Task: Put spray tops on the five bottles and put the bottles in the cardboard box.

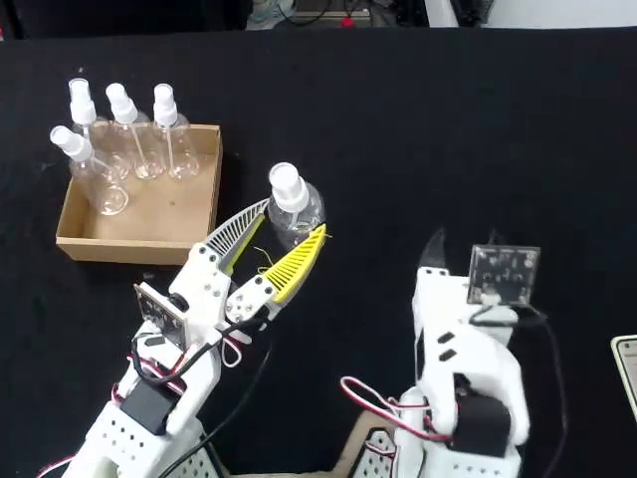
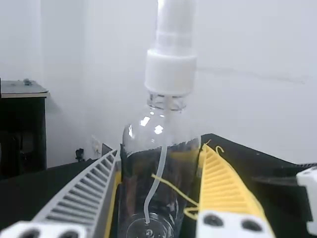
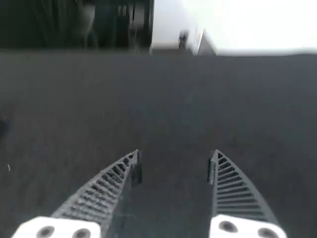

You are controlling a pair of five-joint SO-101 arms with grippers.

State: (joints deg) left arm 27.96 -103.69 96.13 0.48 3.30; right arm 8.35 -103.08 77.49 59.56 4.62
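beside box point(image 1: 119, 247), left end effector point(image 1: 294, 216) clamps bottle point(image 2: 158, 168), base hidden, right end effector point(image 3: 176, 154) spread apart

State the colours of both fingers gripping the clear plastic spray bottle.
Left gripper: one finger grey, the other yellow; clearest in the left wrist view.

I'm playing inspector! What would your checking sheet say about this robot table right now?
Surface: black table cover, flat.
Job's things: cardboard box holds four bottles with spray tops; the fifth bottle, also topped, is outside the box.
Clutter: a pale flat object at the table's edge.
Grippers: left gripper shut on the fifth bottle; right gripper open, holding nothing.
Cables: red-and-white wires by the arm bases.
Surroundings: gear behind the table.
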